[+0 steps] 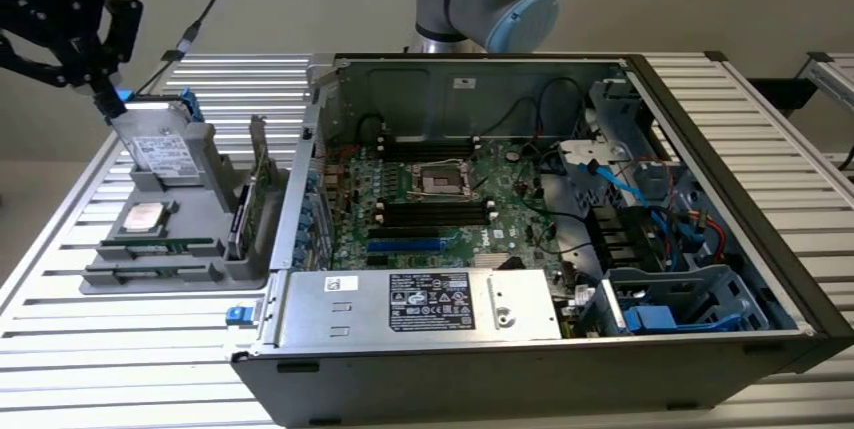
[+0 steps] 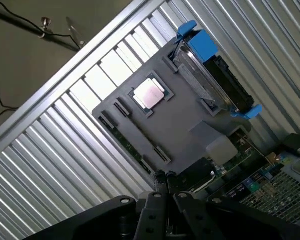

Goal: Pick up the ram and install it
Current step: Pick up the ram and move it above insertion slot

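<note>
Jaws stand fully closed on nothing, poised over the holder's [image 1: 200, 164] drive end. We locate the ram [image 1: 158, 246] in the holder's opposite edge slot, beside the CPU [image 1: 144, 217]. Closed jaws lowered there would probably strike and crack the thin board.

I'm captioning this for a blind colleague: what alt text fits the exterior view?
An open black computer case lies on a slatted metal table, its green motherboard exposed. At the exterior view's left, a grey holder tray carries the thin green ram stick; the black gripper, shut, is at the tray's far end.
</note>
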Robot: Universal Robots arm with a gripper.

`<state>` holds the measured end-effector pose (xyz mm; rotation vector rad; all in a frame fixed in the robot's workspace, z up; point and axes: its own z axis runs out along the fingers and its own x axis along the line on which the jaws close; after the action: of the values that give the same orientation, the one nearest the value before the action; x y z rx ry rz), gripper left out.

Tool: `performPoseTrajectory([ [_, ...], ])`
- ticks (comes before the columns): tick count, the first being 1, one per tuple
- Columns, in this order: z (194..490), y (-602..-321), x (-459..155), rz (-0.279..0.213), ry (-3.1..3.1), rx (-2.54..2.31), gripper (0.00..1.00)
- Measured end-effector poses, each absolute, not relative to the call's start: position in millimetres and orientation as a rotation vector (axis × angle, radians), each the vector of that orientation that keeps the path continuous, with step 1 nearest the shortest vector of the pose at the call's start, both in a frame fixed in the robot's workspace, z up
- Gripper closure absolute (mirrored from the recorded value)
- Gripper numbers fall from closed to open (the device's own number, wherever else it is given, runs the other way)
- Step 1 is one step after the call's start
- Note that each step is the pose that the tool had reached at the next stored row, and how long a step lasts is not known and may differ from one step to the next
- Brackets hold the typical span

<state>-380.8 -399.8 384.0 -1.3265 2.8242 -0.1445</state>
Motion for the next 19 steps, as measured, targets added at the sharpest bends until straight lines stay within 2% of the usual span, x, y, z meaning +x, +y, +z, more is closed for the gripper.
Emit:
performPoseTrajectory([
  [13,383.3,-399.8,-380.8,-0.137,2.638,-1.644,0.9],
  [19,382.5,-399.8,-380.8,-0.099,2.531,-1.774,0.9],
])
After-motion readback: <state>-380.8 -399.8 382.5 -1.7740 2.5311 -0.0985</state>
